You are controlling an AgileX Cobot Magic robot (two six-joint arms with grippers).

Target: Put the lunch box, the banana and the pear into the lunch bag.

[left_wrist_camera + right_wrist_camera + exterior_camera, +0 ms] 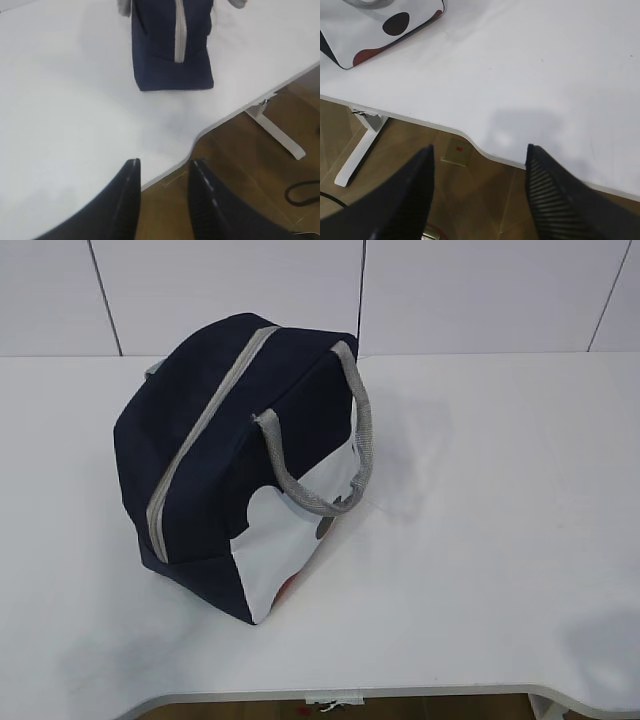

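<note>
The navy lunch bag (215, 455) stands on the white table, left of centre, its grey zipper (205, 425) running along the top and looking closed, a grey handle (345, 440) arching over its white side panel. The left wrist view shows the bag (170, 55) end-on, far ahead. My left gripper (162, 167) hangs over the table's front edge, open, nothing between its fingers. Only a spotted white corner of the bag (380, 35) shows in the right wrist view. My right gripper (480, 152) is open and empty over the front edge. The lunch box, banana and pear are out of view.
The table's front edge (400, 695) curves inward near both grippers, with wooden floor below. A white table leg (277, 132) and a black cable (302, 192) show on the floor. White wall panels stand behind the table.
</note>
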